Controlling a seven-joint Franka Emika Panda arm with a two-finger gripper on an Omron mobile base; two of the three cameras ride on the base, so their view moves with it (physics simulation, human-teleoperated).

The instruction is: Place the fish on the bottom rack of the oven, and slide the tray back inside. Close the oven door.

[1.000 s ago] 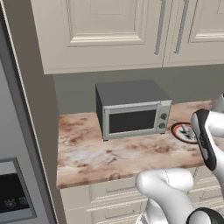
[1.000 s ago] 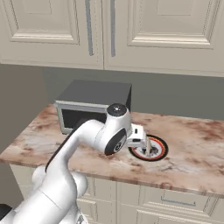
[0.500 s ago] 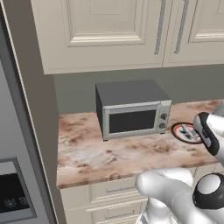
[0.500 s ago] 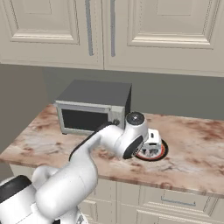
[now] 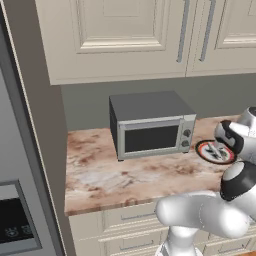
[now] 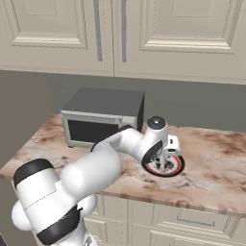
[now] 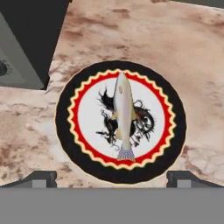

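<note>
So the claw (image 7: 112,178) is spread wide with nothing in it, hanging right over the fish (image 7: 124,115), one tip on each side, which looks like a lineup for a straight-down grab. The fish lies on a round plate (image 7: 70,144) with a black and red rim, sitting on the marble counter (image 5: 110,175) just beside the small grey box (image 5: 150,126). That box is the oven, partly in sight from here, so I'd guess the fish only has to travel a bit once it's picked up.
</note>
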